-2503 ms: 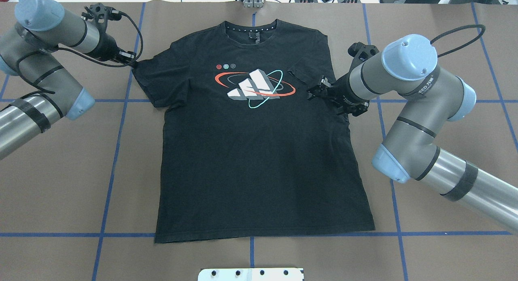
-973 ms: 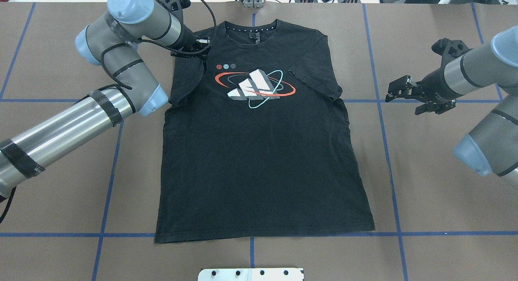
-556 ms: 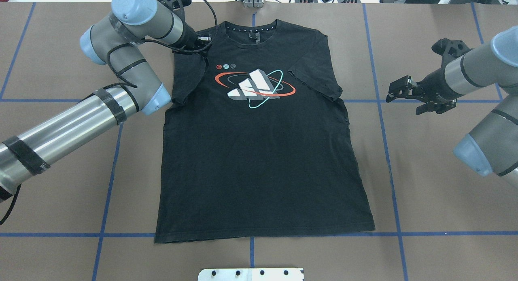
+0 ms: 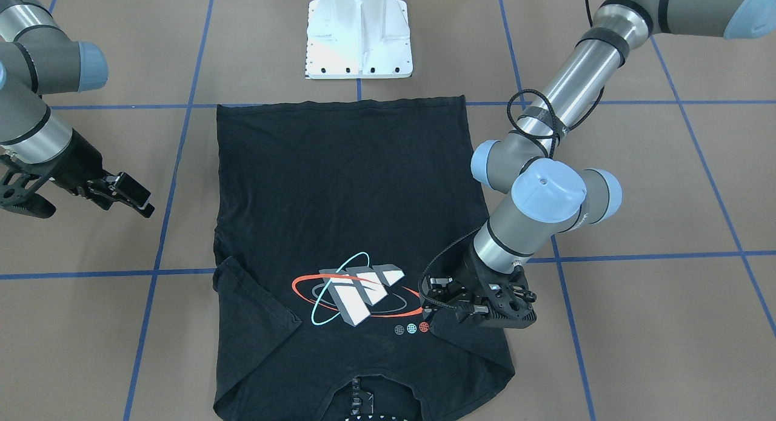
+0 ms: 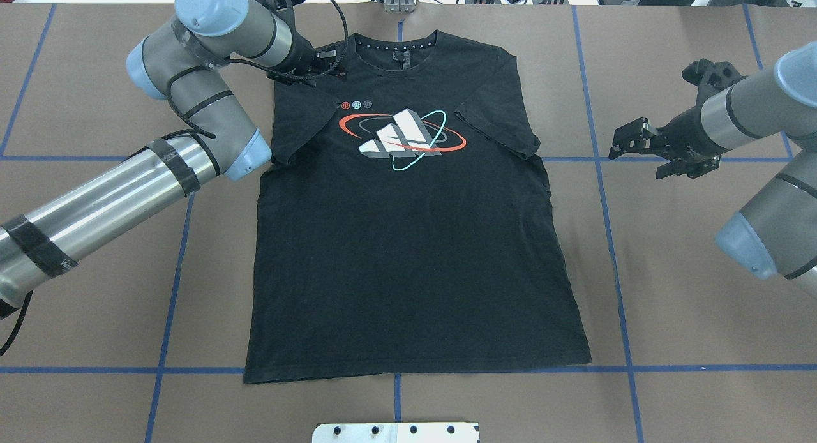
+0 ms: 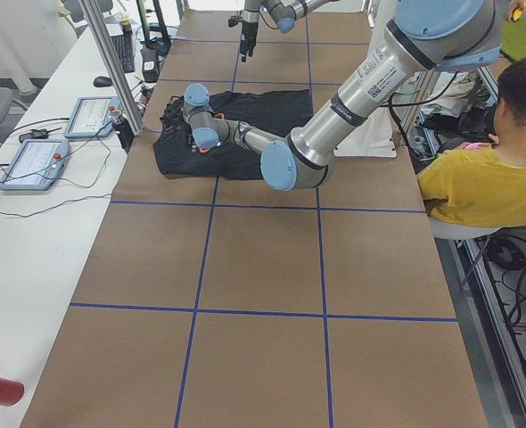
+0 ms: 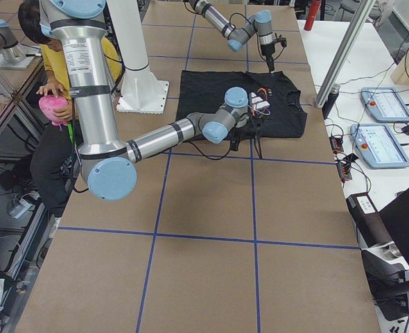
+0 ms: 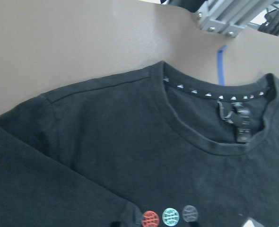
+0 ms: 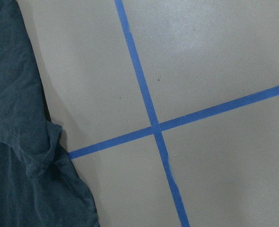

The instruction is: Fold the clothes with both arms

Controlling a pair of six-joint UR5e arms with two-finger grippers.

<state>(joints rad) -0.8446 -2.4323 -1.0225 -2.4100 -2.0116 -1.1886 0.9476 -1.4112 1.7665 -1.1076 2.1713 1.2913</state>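
T-shirt (image 5: 408, 251) lay flat, print up, mid-table (image 5: 689, 328), sleeves folded inward | left gripper (image 4: 429, 299) above shoulder beside collar, jaws apart | right gripper (image 5: 614, 146) off cloth, near sleeve, jaws apart, empty

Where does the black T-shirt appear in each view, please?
Front-facing: T-shirt centre, running off the bottom edge.
Overhead: T-shirt centre.
Left side: T-shirt upper middle, far off.
Right side: T-shirt upper middle.
Left wrist: T-shirt fills lower frame.
Right wrist: T-shirt left edge.
Shared landmark: blue tape lines.
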